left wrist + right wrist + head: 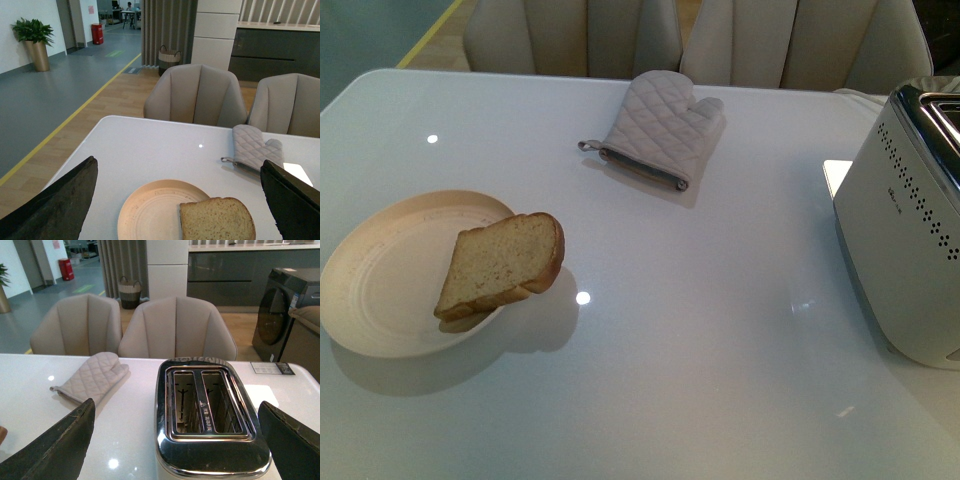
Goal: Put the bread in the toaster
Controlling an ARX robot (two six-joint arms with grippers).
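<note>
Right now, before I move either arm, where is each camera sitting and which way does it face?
Front: on the body, looking down across the table; bread on plate left, toaster right; no arm shows.
Left wrist: over the near edge, facing plate, bread and chairs; open left gripper frames it.
Right wrist: above the toaster's slots, facing chairs; open right gripper frames it.
Shared: oven mitt in all three.

Tan bread point(502, 265), dotted white toaster point(905, 240), probably grey mitt point(660, 128)

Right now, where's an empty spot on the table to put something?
Free: the wide white tabletop between the round cream plate and the boxy white toaster, nearer than the grey quilted oven mitt. Crowded: the plate, where the tan bread slice overhangs.
</note>
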